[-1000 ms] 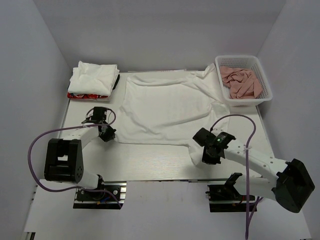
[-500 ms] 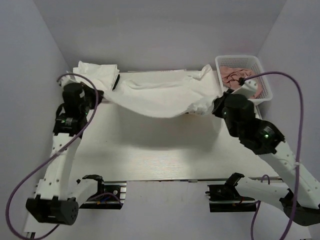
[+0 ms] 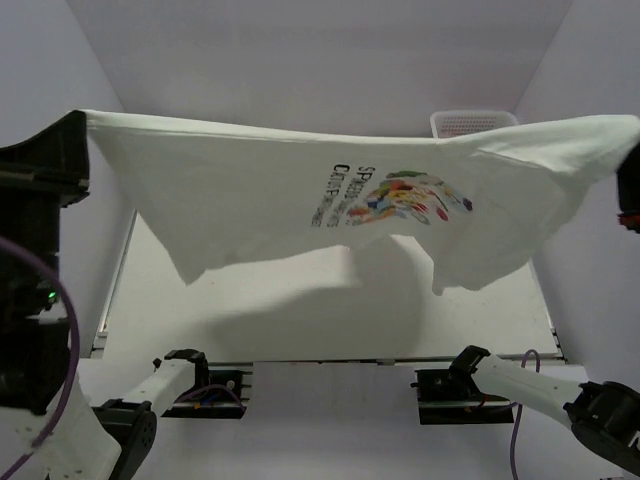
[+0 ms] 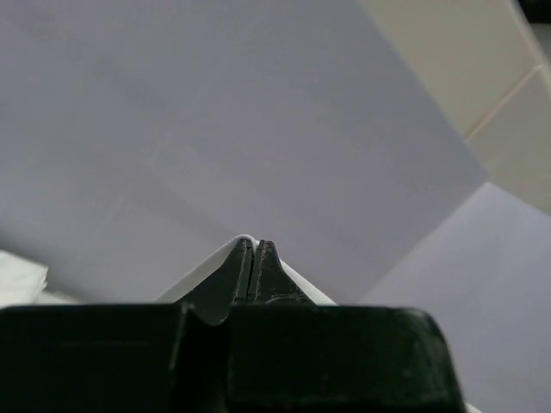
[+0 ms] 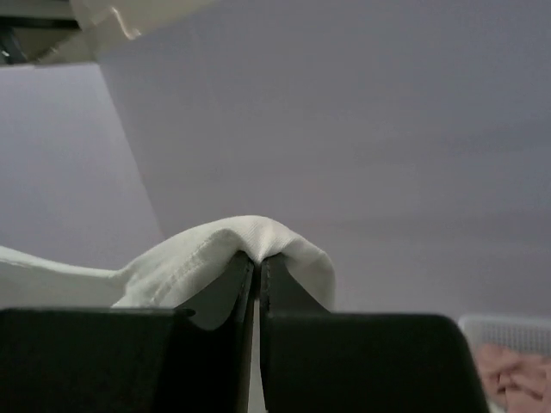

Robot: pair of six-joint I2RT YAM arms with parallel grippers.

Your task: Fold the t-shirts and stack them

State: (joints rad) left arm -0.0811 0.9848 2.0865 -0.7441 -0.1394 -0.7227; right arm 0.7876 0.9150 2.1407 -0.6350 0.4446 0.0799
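Observation:
A white t-shirt [image 3: 250, 190] with a colourful cartoon print [image 3: 405, 195] and dark lettering hangs spread wide, high above the table. My left gripper [image 4: 252, 245] is shut on one corner of it, where a thin white edge [image 4: 207, 267] wraps the fingertips. In the top view that gripper [image 3: 80, 120] sits at the cloth's upper left corner. My right gripper [image 5: 258, 258] is shut on the other end, with a fold of white fabric [image 5: 198, 254] draped over its tips. The shirt hides the back of the table and anything lying there.
A white basket [image 3: 475, 122] shows above the shirt at the back right, and in the right wrist view the basket [image 5: 508, 325] holds salmon-pink cloths [image 5: 516, 366]. The pale table [image 3: 300, 310] lies below. White walls enclose the sides and back.
Both arms have lifted the t-shirt off the table and pulled it apart, from lying flat to stretched high near the camera. Its print now faces the top camera.

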